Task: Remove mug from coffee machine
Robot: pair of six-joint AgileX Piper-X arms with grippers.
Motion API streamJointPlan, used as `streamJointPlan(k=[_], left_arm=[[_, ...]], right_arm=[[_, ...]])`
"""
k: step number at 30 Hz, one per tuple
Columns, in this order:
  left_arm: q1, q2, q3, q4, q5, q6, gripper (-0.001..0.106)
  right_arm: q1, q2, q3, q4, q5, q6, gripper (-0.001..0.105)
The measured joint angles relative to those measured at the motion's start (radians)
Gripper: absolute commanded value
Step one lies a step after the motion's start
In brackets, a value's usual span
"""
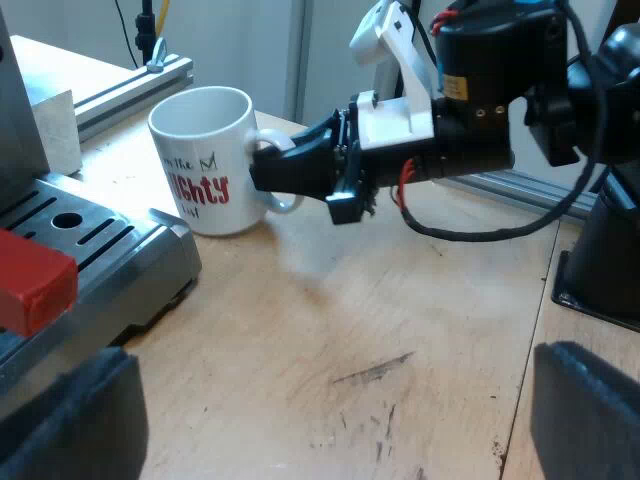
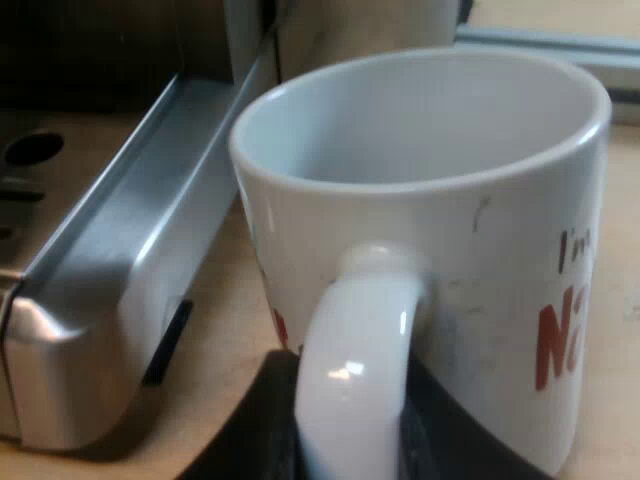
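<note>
The white mug [image 1: 205, 160] with red lettering stands upright on the wooden table, just off the corner of the espresso machine's drip tray [image 1: 100, 250]. My right gripper [image 1: 275, 165] is shut on the mug's handle, one black finger on each side of the loop. Seen close from the right wrist, the mug [image 2: 420, 200] is empty, and its handle runs down between my right gripper's [image 2: 350, 420] dark fingers. My left gripper [image 1: 340, 420] hangs low over bare tabletop, away from the mug, open with nothing between its fingers [image 1: 70, 420].
The red end of the holder's handle [image 1: 30, 280] sticks out over the metal drip tray [image 2: 110, 300]. An aluminium rail [image 1: 130, 85] lies beyond the mug. The right arm's black base [image 1: 600, 270] stands on the table near its edge.
</note>
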Motion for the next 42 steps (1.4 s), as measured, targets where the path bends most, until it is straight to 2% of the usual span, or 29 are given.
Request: streamJointPlan(k=[8, 10, 15, 21, 23, 24, 25, 32, 42], left_arm=[[0.000, 0.002, 0.016, -0.002, -0.003, 0.000, 0.080], [0.000, 0.004, 0.025, -0.005, -0.019, 0.000, 0.080], [0.000, 0.004, 0.025, -0.007, -0.076, -0.002, 0.080], [0.000, 0.004, 0.025, -0.007, -0.112, -0.002, 0.080], [0.000, 0.004, 0.025, -0.007, -0.112, -0.002, 0.080], [0.000, 0.004, 0.025, -0.007, -0.112, -0.002, 0.080], [0.000, 0.004, 0.025, -0.007, -0.112, -0.002, 0.080], [0.000, 0.004, 0.025, -0.007, -0.112, -0.002, 0.080], [0.000, 0.004, 0.025, -0.007, -0.112, -0.002, 0.080]], right_arm=[[-0.006, 0.154, -0.041, -0.130, -0.025, 0.043, 0.000], [-0.006, 0.174, -0.061, -0.130, -0.026, 0.079, 0.000], [-0.006, 0.179, -0.066, -0.131, -0.027, 0.093, 0.001], [-0.006, 0.179, -0.066, -0.131, -0.024, 0.093, 0.023], [-0.006, 0.179, -0.066, -0.131, -0.024, 0.093, 0.045], [-0.006, 0.179, -0.066, -0.131, -0.024, 0.093, 0.062], [-0.006, 0.179, -0.066, -0.131, -0.024, 0.093, 0.065], [-0.003, 0.169, -0.066, -0.122, -0.017, 0.131, 0.063], [-0.003, 0.053, -0.068, 0.046, -0.013, 0.138, 0.063]])
